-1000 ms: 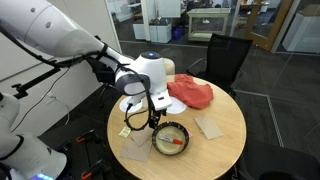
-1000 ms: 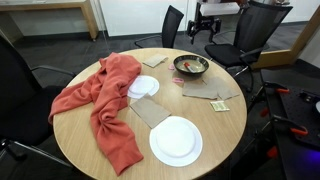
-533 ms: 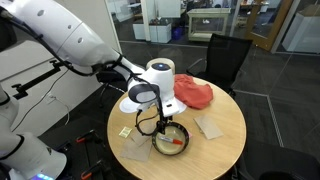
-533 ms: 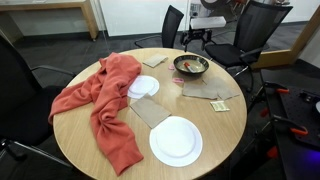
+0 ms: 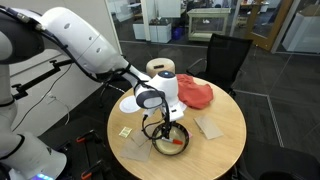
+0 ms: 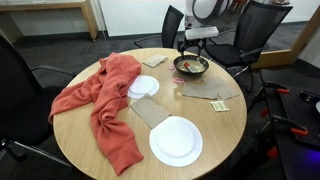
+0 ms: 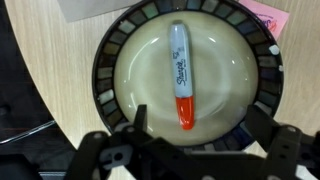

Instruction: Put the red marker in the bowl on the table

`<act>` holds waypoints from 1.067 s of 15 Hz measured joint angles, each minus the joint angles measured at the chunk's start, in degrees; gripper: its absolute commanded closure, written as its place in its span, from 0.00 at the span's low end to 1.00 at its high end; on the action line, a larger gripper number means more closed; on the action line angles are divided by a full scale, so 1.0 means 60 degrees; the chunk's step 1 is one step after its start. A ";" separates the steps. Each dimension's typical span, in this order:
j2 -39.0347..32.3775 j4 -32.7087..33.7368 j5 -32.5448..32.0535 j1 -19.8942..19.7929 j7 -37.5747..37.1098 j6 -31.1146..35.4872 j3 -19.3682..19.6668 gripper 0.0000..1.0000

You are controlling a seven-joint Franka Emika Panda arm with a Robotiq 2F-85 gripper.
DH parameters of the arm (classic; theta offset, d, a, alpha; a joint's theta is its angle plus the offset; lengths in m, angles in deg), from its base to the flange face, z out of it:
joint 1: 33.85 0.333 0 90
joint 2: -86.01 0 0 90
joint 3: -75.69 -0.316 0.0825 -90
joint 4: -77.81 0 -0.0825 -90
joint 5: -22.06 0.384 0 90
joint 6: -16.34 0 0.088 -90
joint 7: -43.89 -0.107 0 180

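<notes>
The end effector [image 7: 194, 122] hangs wide open and empty, the marker [image 7: 179, 70] lying in the bowl [image 7: 105, 70] directly below it, so a low sideways exit could clip the rim and spill it.

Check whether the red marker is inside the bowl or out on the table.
Inside: the wrist view shows the marker lying flat on the bowl's floor.
</notes>
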 measured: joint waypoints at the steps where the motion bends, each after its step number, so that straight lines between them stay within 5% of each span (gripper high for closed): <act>1: -0.0112 0.0071 0.0001 0.0015 0.0000 0.0000 0.0028 0.00; 14: -0.1325 0.0703 0.0114 0.0032 0.0001 0.0000 0.0116 0.00; 15: -0.1404 0.0754 0.0143 0.0034 0.0002 0.0000 0.0116 0.08; 16: -0.1478 0.0807 0.0169 0.0036 0.0002 0.0000 0.0116 0.26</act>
